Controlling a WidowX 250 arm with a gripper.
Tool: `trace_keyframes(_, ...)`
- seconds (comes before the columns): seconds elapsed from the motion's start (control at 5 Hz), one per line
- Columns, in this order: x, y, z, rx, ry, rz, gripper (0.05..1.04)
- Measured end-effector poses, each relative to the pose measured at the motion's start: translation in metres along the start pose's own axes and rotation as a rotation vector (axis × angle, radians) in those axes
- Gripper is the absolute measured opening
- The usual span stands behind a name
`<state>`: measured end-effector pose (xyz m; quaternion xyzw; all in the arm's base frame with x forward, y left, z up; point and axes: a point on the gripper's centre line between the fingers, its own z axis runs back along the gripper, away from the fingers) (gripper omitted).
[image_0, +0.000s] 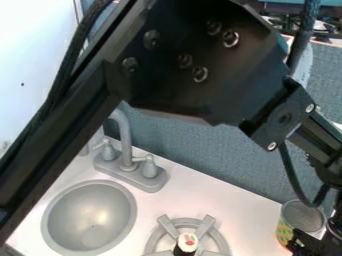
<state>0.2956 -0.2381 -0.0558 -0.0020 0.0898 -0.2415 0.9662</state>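
Down in the lower right corner, my gripper (314, 245) is beside a can (288, 231), its dark parts overlapping the can's lower right side in the camera view. I cannot tell whether it is wide or narrow, or whether it touches the can or has hold of it. The can stands upright near the right edge, with a round grey top (302, 216) and a yellow and green patterned label (284, 234).

My black arm (200, 70) crosses the scene: one long part runs from the left edge up to the top, and from the large bolted section the rest slopes down to the right. A black cable (291, 172) loops below it, above the can.

Left of the can, on the pale counter (220, 192), a grey burner (159, 239) sits at the bottom edge. At it I see a small piece (188, 242) with a white top marked in red and green, and a black side. It is well apart from my gripper.

Farther left is a round grey sink (90, 215) set into the counter. Just behind it stands a grey tap (125, 131) with a curved spout, a handle on each side and a long base. Behind the counter rises a blue-grey panel (220, 155), and at the upper left is a white surface (33, 60).
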Motion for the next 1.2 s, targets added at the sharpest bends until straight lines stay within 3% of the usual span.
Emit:
trace_keyframes(0.2, -0.001, 0.002, -0.007, 0.013, 0.026, 0.048, 0.982)
trace_keyframes(0.4, -0.005, 0.003, -0.011, 0.014, 0.015, 0.108, 1.009)
trace_keyframes(0.6, -0.007, 0.002, 0.021, 0.000, -0.078, 0.163, 1.005)
trace_keyframes(0.8, -0.021, 0.001, 0.038, -0.024, -0.113, 0.204, 1.005)
trace_keyframes(1.0, -0.026, -0.002, 0.065, -0.079, -0.201, 0.216, 1.004)
trace_keyframes(1.2, -0.028, 0.014, 0.070, -0.039, -0.189, 0.249, 1.002)
